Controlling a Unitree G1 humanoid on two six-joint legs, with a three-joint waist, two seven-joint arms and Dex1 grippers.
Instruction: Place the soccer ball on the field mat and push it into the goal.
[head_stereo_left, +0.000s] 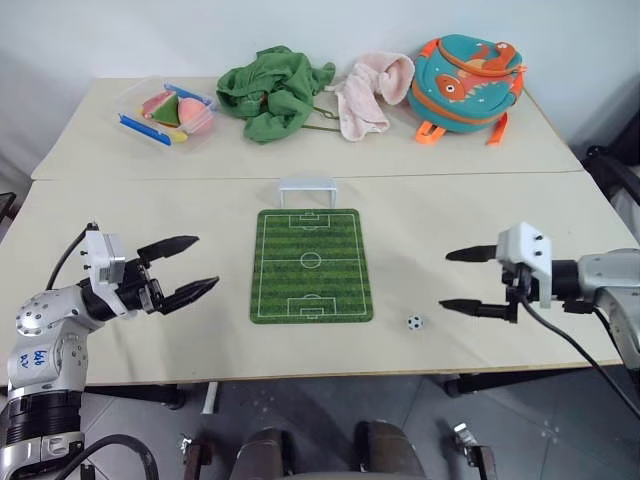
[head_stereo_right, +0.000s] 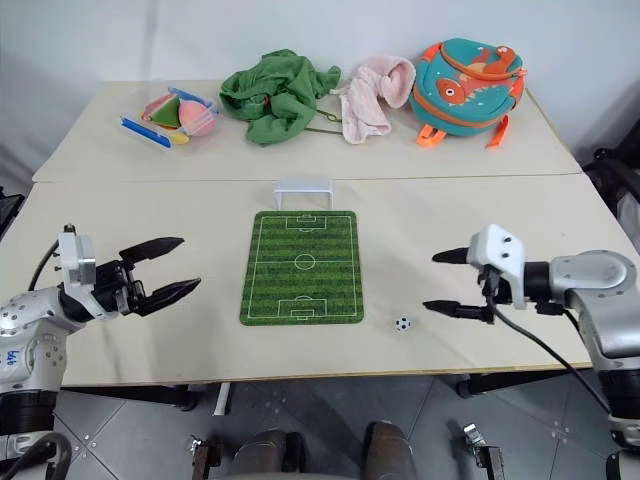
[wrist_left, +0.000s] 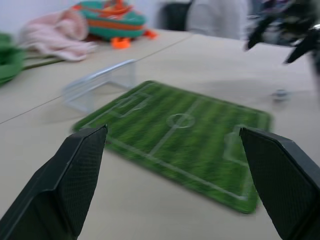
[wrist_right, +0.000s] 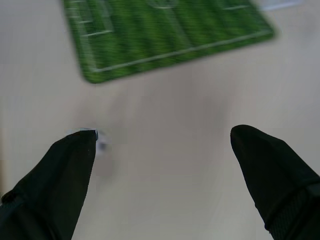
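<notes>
A teal backpack (head_stereo_left: 467, 77), pink cloth (head_stereo_left: 372, 92) and green garment (head_stereo_left: 275, 88) lie far beyond both grippers. A clear toy-filled tray (head_stereo_left: 166, 110) sits beyond the left gripper

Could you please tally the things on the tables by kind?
Soccer toys: 3 – soccer ball, field mat, goal
Cloths: 2 – green garment, pink towel
Backpack: 1
Plastic tray: 1
Total: 7

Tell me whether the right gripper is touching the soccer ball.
Apart. In the left eye view, bare tabletop separates the soccer ball from the open right gripper, whose lower fingertip ends short of it, beside the field mat.
</notes>
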